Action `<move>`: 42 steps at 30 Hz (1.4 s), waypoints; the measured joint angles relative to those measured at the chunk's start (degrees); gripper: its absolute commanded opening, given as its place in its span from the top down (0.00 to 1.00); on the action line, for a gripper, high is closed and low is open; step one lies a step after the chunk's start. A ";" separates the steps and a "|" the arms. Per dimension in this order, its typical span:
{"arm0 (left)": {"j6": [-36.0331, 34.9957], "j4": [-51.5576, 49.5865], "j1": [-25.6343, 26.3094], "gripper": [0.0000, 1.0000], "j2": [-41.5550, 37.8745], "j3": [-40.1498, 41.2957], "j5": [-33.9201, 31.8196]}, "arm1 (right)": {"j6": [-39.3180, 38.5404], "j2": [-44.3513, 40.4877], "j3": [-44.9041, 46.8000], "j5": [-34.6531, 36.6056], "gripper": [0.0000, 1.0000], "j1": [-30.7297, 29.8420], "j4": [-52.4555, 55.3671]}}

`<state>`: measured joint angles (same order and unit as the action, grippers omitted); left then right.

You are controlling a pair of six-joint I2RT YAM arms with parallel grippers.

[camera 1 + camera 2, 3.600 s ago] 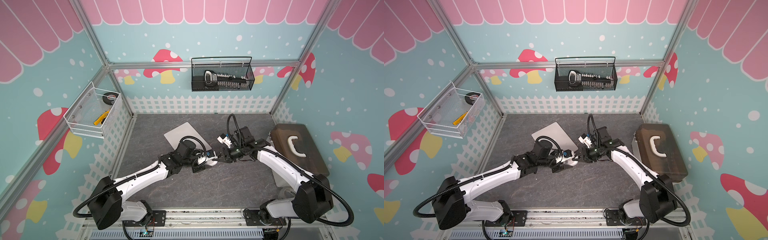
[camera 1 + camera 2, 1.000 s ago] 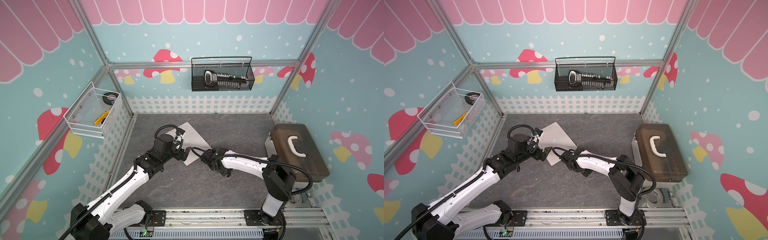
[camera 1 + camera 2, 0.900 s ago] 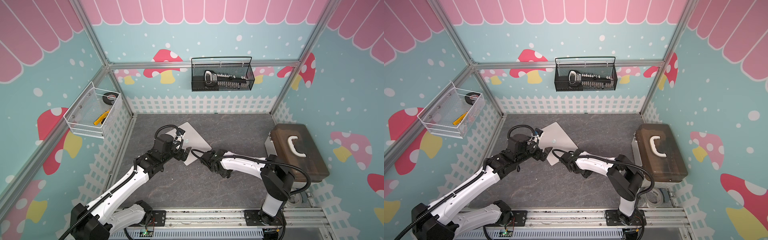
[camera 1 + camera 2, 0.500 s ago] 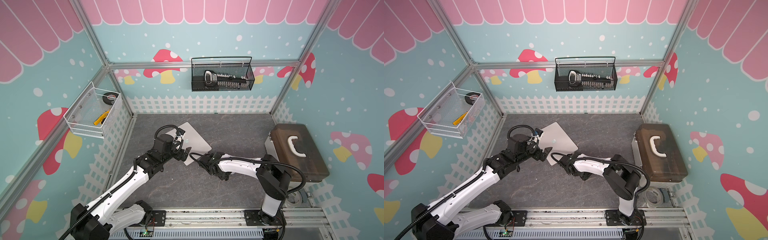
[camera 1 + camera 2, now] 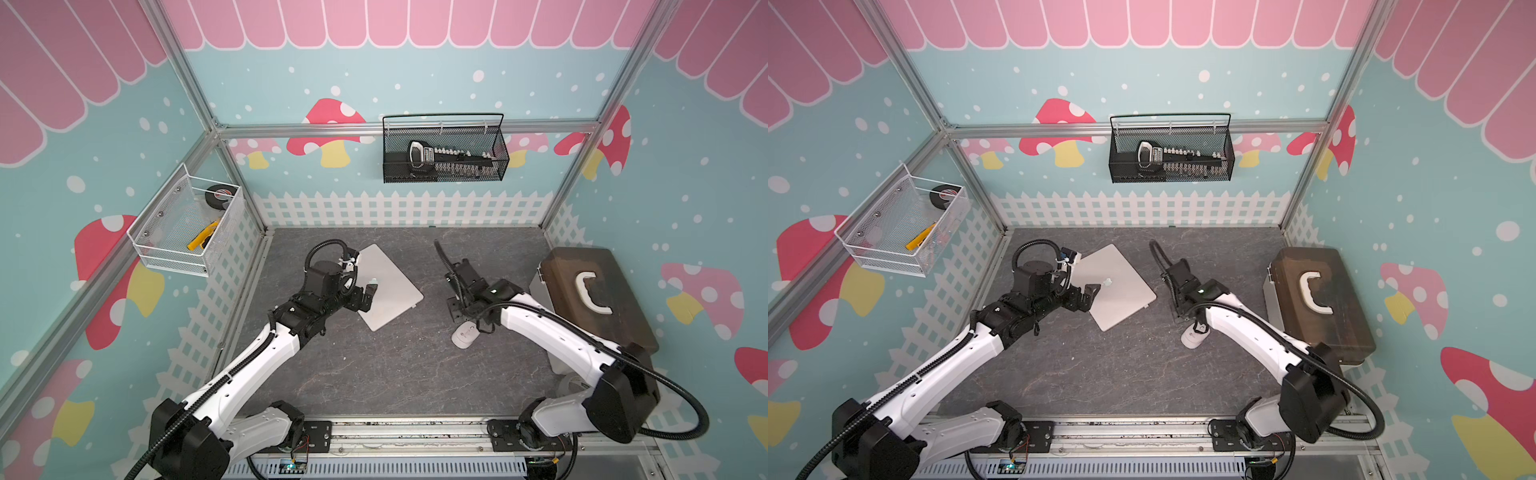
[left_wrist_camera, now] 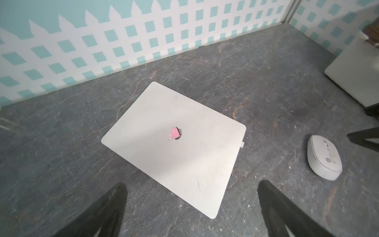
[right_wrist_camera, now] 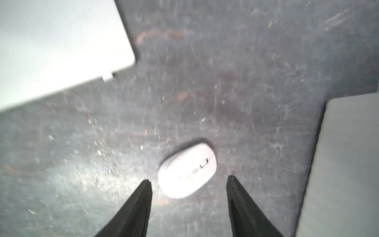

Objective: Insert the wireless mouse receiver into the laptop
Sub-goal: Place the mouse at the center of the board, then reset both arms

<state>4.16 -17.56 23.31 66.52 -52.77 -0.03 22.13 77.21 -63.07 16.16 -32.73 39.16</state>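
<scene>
Left wrist view: laptop lies shut and flat on the grey table, the receiver a tiny stub jutting from its side edge near a corner. The left gripper hangs over the laptop, jaws spread wide and empty. In both top views the laptop sits centre-left of the frame; the right gripper is right of centre, well apart from the laptop and just above the mouse, its jaws parted with nothing between them in the blurred right wrist view.
</scene>
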 measured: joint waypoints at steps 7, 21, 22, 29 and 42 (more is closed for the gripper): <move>11.50 10.25 -14.12 0.01 0.37 5.40 -8.48 | -12.70 -21.03 26.23 -1.46 0.19 11.65 -32.89; 2.40 40.63 -18.97 0.01 8.07 29.33 -21.88 | -25.00 -17.59 46.64 6.73 0.20 20.17 -63.19; 2.32 42.45 -19.08 0.01 9.81 29.33 -21.42 | -25.33 -16.52 46.99 6.56 0.20 20.72 -65.18; 0.39 57.44 -20.17 0.01 20.59 29.20 -17.18 | -26.40 -6.03 50.80 0.39 0.24 26.58 -80.65; -0.98 63.34 -21.00 0.01 21.29 29.88 -10.56 | -23.12 10.21 44.44 -12.98 0.10 31.93 -90.03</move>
<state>3.18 45.78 2.31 87.81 -22.90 -10.59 -0.99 87.42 -18.63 3.18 -0.80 -50.87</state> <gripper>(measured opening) 0.994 0.849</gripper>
